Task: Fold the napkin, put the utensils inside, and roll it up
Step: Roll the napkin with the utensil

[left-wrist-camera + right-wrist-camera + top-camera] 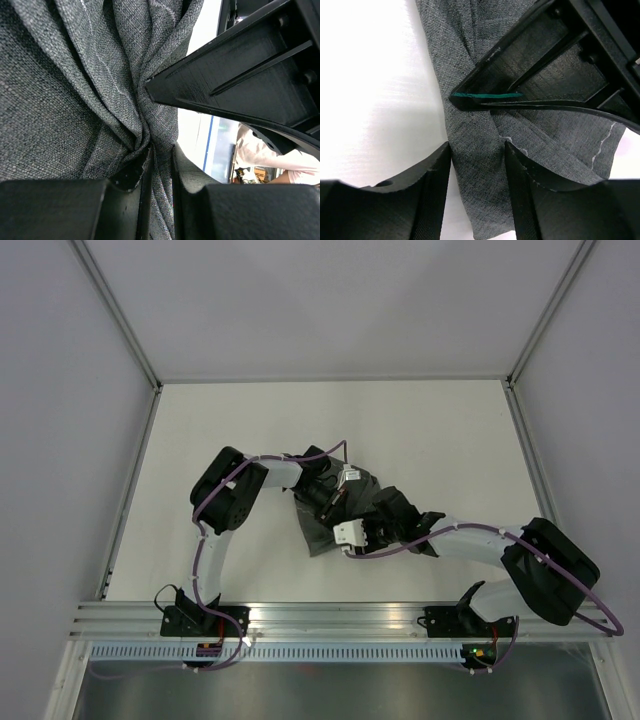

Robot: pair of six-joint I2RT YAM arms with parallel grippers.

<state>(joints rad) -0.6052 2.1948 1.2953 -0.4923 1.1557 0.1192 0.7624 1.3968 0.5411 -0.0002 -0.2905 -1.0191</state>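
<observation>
The dark grey napkin (322,530) lies bunched in the middle of the table, and both grippers meet over it. In the left wrist view the napkin (65,90) fills the left half of the frame in deep folds, and my left gripper (162,152) is shut on a gathered pleat of it. My left gripper (333,505) reaches in from the left. My right gripper (477,150) stands open astride a narrow strip of the napkin (470,100), its right finger (520,180) touching the cloth. My right gripper (338,528) comes in from the right. No utensils are in view.
White table (430,440) with a metal rail along the near edge (340,615) and frame posts at the sides. The other arm's finger (240,65) crosses close in each wrist view, as with the left finger (545,65).
</observation>
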